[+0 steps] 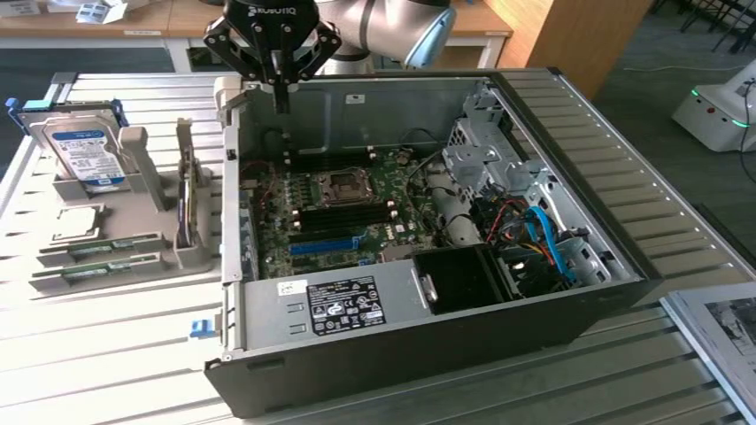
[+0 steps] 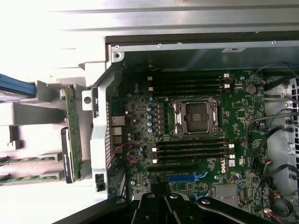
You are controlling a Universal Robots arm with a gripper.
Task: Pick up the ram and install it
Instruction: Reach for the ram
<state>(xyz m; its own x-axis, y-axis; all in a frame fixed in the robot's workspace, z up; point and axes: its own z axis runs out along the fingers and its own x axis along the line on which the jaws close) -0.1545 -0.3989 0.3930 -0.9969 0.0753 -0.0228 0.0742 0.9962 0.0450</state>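
Two ram sticks, long thin green boards, lie flat in a grey holder on the exterior view's left, one (image 1: 115, 244) (image 2: 29, 159) behind the other (image 1: 95, 269) (image 2: 28, 178). My gripper (image 1: 281, 99) (image 2: 161, 195) hangs shut and empty above the far left corner of the open computer case (image 1: 590, 305), well away from the sticks. Inside the case lies the green motherboard (image 1: 310, 232) with its bare processor socket (image 1: 343, 184) (image 2: 195, 116). Black memory slots (image 2: 191, 147) run on both sides of the socket.
A blue-labelled hard drive (image 1: 83, 152) stands in the holder's far end, with a square silver chip (image 1: 77, 221) in front of it. An upright circuit card (image 1: 187, 199) (image 2: 72, 133) stands in the holder's right end, beside the case. Cables, a drive cage (image 1: 490, 155) and a black fan shroud (image 1: 466, 276) crowd the case's right side.
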